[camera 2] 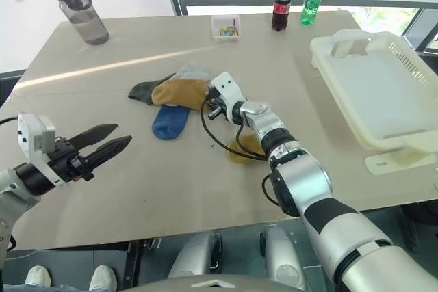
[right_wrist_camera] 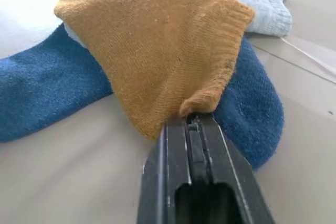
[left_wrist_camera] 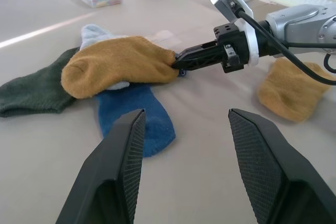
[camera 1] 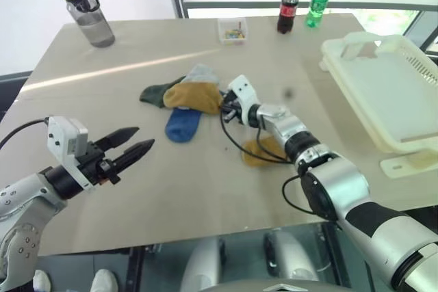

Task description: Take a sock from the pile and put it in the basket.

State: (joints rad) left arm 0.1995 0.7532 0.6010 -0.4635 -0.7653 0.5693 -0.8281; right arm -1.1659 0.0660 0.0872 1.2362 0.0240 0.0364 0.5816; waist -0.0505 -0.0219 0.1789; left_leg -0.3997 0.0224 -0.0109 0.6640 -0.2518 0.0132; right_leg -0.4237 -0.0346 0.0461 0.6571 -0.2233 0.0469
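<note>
The pile [camera 1: 183, 102] of socks lies mid-table: a mustard yellow sock [camera 1: 195, 96] on top of a blue sock [camera 1: 181, 125], a light grey sock [camera 1: 203, 73] and a dark green sock [camera 1: 153, 94]. My right gripper [camera 1: 222, 107] is shut on the mustard sock's edge [right_wrist_camera: 202, 100], which still rests on the pile. My left gripper [camera 1: 146, 135] hovers open near the table's front left, empty, pointing toward the pile. The cream basket [camera 1: 397, 94] stands at the right of the table and looks empty.
A second mustard sock [camera 1: 263, 150] lies flat under my right forearm. At the back of the table stand a grey water bottle [camera 1: 89, 15], a small clear box [camera 1: 232, 30], a cola bottle [camera 1: 288, 8] and a green bottle [camera 1: 317, 1].
</note>
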